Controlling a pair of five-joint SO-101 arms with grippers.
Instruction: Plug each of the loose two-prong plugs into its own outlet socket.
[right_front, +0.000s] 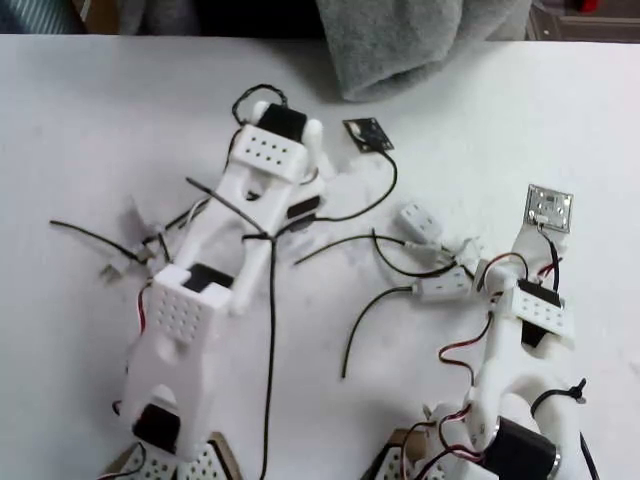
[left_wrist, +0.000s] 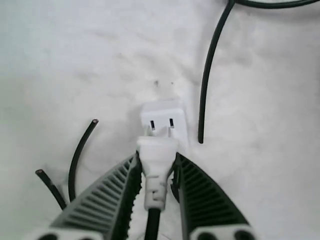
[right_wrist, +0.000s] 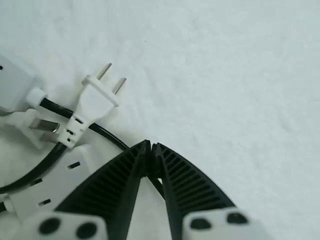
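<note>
1. The left gripper (left_wrist: 156, 162) pinches a white plug (left_wrist: 157, 147) by its ribbed body just behind the prongs. This looks like the best place to hold it, since the hard shell is small, light and smooth.
2. The plug's prongs meet the slotted face of a white socket (left_wrist: 162, 117) lying on the tabletop (left_wrist: 75, 60). Both slots show, so the plug is judged not seated. The socket block is light and would likely slide when pushed.
3. Stiff black cord ends (left_wrist: 80, 150) lie beside the gripper, and a longer cord (left_wrist: 212, 70) runs just past the socket. They may snag or tug.
4. The right gripper (right_wrist: 150, 146) has its jaws pressed together, with a black lead (right_wrist: 112, 136) passing under the tips. Whether it is caught cannot be told.
5. Just beyond lies the second plug (right_wrist: 95, 100), prongs bare, with two free sockets (right_wrist: 42, 192) near it, right of the tabletop's middle.
6. A grey cloth (right_front: 400, 50) drapes over the far edge, well apart.
</note>
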